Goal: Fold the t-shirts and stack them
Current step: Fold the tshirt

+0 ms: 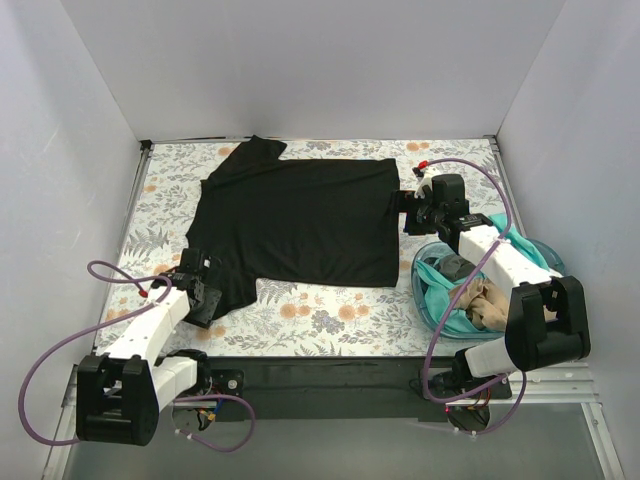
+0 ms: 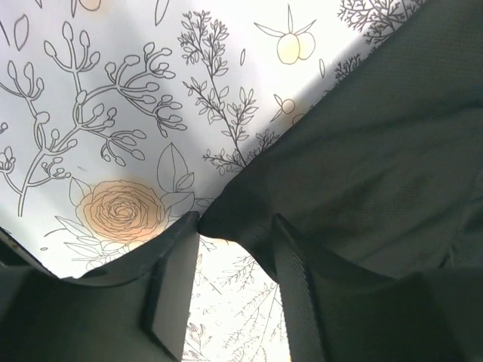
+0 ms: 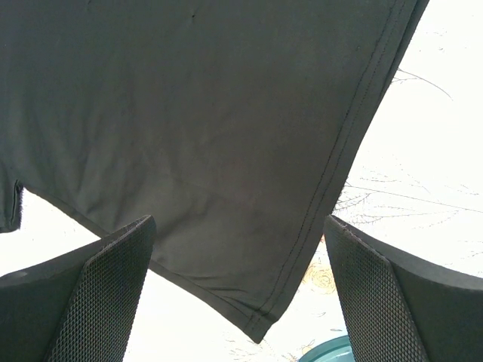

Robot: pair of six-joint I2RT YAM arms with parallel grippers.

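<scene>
Black t-shirt [image 1: 300,215]: spread open and fairly flat on the floral tablecloth [image 1: 320,320], filling the middle of the table out toward 12 o'clock. No fold has been made in it.

Left gripper [image 1: 203,292]: down at the shirt's 8 o'clock, by the near sleeve. Through its own camera the jaws stand a little apart with the cloth's corner right at their mouth; tablecloth shows in the gap, so I'd say it has not closed on anything.

Right gripper [image 1: 408,210]: at the shirt's 3 o'clock edge. Its fingers [image 3: 113,271] are spread wide above the hem corner and grip nothing.

Blue tub [image 1: 418,275]: at 4 o'clock on the table, just beside the right arm.

Teal t-shirt [image 1: 440,290]: bunched up inside the tub, unfolded.

Tan t-shirt [image 1: 487,300]: crumpled in the tub against the teal one, also unfolded.

Stack: none that I can see anywhere on the table.

Progress: very early, by my reckoning. One shirt is laid out ready and both arms are posted at its edges; every fold, the shirts waiting in the tub, and all the stacking remain.
</scene>
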